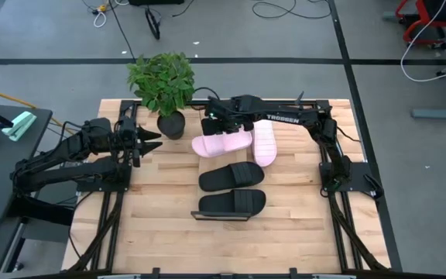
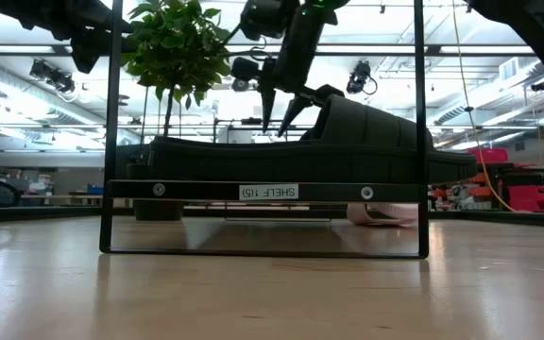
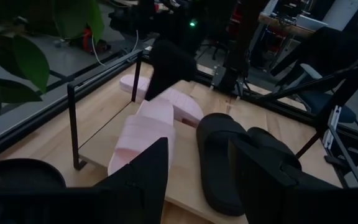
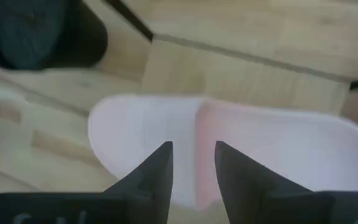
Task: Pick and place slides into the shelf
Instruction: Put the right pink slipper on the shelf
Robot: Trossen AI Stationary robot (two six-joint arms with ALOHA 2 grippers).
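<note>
- Four slides lie on the table point(image 1: 169, 232): two pale pink, two black, each foam-like with a broad strap.
- Pink slide A point(image 1: 221, 143) lies crosswise under the right gripper; pink slide B point(image 1: 265, 142) lies lengthwise just beside it, touching or nearly so.
- Black slide A point(image 1: 231, 177) lies at a slight angle near the table's middle; black slide B point(image 1: 232, 203) lies nearer the front edge.
- The shelf point(image 1: 221, 217) is a low rack with a thin black frame; in the low view it bears a label, and black slide B rests on it.
- The right gripper point(image 4: 192, 163) hovers directly above pink slide A, fingers point(image 4: 160, 163) narrowly apart over the strap. No contact with the slide is visible; nothing is held.
- The left gripper point(image 3: 197, 165) waits at the table's left side, pointed toward the slides, fingers moderately apart and empty.
- A potted plant point(image 1: 163, 85) stands at the table's rear, just left of pink slide A and between the two grippers. Its leaves point(image 3: 23, 59) intrude on the left wrist view.
- Cables point(image 1: 285, 9) lie on the floor beyond the table.
</note>
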